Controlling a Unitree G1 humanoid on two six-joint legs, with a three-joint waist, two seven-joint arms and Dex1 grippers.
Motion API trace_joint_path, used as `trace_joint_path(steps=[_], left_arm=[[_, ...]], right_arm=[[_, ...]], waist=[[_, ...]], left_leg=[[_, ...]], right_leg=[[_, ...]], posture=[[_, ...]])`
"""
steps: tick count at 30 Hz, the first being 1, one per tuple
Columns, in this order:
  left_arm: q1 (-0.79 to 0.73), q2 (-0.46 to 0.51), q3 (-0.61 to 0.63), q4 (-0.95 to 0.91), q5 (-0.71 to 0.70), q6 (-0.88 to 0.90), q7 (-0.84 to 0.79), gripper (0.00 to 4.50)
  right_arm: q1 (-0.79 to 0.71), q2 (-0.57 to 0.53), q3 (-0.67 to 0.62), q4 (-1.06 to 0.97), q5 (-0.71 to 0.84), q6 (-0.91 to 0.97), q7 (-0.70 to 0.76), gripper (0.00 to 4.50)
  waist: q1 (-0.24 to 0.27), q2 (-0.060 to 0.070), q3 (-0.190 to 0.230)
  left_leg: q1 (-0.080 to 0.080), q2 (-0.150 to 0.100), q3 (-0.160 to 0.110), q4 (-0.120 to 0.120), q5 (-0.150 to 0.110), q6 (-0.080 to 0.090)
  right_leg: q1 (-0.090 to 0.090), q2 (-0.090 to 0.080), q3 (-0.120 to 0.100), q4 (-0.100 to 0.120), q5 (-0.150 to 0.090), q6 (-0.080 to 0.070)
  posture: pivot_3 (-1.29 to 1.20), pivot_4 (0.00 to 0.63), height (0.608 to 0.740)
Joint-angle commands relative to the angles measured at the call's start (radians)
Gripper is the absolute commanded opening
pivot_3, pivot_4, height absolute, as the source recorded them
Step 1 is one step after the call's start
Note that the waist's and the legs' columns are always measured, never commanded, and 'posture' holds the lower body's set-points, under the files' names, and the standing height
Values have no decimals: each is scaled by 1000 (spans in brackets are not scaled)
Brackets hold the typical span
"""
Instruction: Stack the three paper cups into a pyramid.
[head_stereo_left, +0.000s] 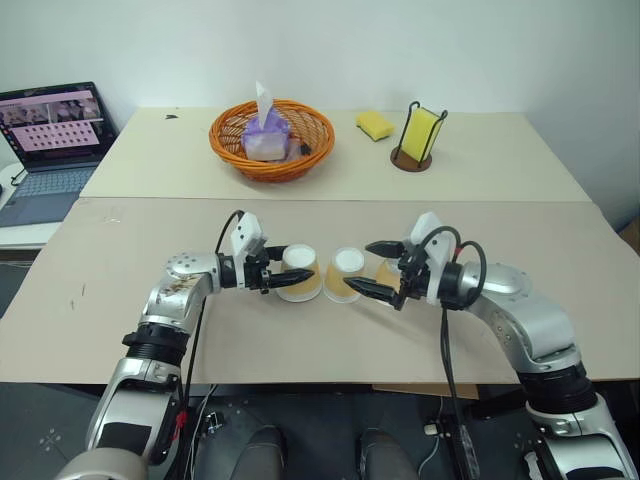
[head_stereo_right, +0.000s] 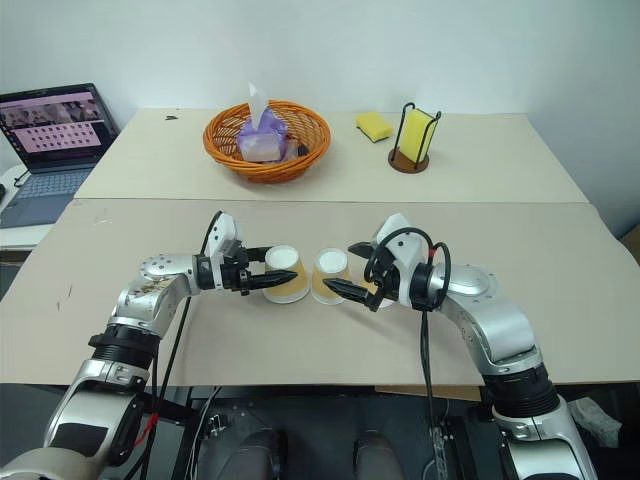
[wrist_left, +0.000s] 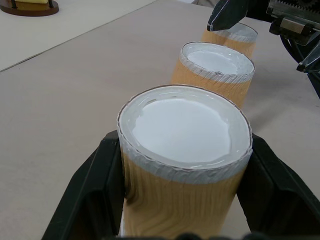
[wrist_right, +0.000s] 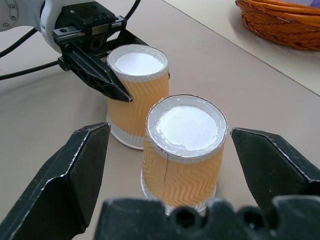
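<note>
Three paper cups stand upside down in a row on the desk (head_stereo_left: 300, 225), white bases up, none stacked, all well in front of the orange wicker basket (head_stereo_left: 272, 140).

Left claw (head_stereo_left: 283, 272): closed on the left cup (head_stereo_left: 299, 274), one black finger (wrist_left: 87, 195) pressed to each side of its ribbed tan wall, seen plainly from the left wrist. Cup upright on the desk surface as far as can be told, just beside the middle cup (head_stereo_left: 345, 275) and seemingly not touching it, though the gap is hard to judge.

Right claw (head_stereo_left: 376, 270): spread wide, holding nothing. From the right wrist, fingers (wrist_right: 75, 170) stand well apart on either side of the middle cup, with clear space between each finger and the cup wall; no contact visible. In the head views, one finger reaches across in front of the middle cup and the other lies beyond it.

Right cup (head_stereo_left: 388, 272): mostly hidden behind the right claw, just beside the middle cup on the side away from the left cup; only part of its tan side shows.

Relative to the basket: tissue pack (head_stereo_left: 266, 135) lying inside it; yellow sponge (head_stereo_left: 375, 125) off to its right, and farther right a black wire holder (head_stereo_left: 420, 138) on a round brown base with a yellow piece standing in it. Open laptop (head_stereo_left: 52, 135) well to the basket's left, on a separate lower surface.
</note>
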Motion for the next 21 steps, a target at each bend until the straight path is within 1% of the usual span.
trace_joint_path(steps=[1, 12, 14, 16, 17, 21], left_arm=[[6, 0, -3, -2, 12, 2, 5, 2518], [13, -3, 1, -18, 9, 4, 24, 2518], [17, 0, 2, -28, 0, 13, 15, 3494], [20, 4, 1, -37, 2, 13, 15, 4069], [21, 5, 1, -40, 4, 11, 17, 4445], [19, 6, 11, -48, -2, 13, 22, 4445]], right_arm=[[-9, -8, -27, -31, 10, -5, 4, 4500], [-16, -3, -16, -22, 4, -10, 14, 4500], [-17, -2, -15, -20, 3, -11, 16, 4500], [-19, -2, -14, -20, 4, -12, 19, 4500], [-19, -1, -14, -19, 4, -12, 20, 4500], [-20, 0, -13, -17, 3, -12, 22, 4500]], waist=[[0, 0, 0], [0, 0, 0], [0, 0, 0], [-1, 0, 0], [-1, 0, 0], [-1, 0, 0]], left_leg=[[0, 0, 0, 0, 0, 0], [0, 0, 0, 0, 0, 0], [0, 0, 0, 0, 0, 0], [0, 0, 0, 0, 0, 0], [0, 0, 0, 0, 0, 0], [-1, 0, 0, 0, 0, 0]], right_leg=[[0, 0, 0, 0, 0, 0], [0, 0, 0, 0, 0, 0], [0, 0, 0, 0, 0, 0], [0, 0, 0, 0, 0, 0], [0, 0, 0, 0, 0, 0], [-1, 0, 0, 0, 0, 0]], posture=[[0, 150, 732], [0, 150, 732], [0, 150, 732], [0, 150, 732], [0, 150, 732], [0, 150, 732]])
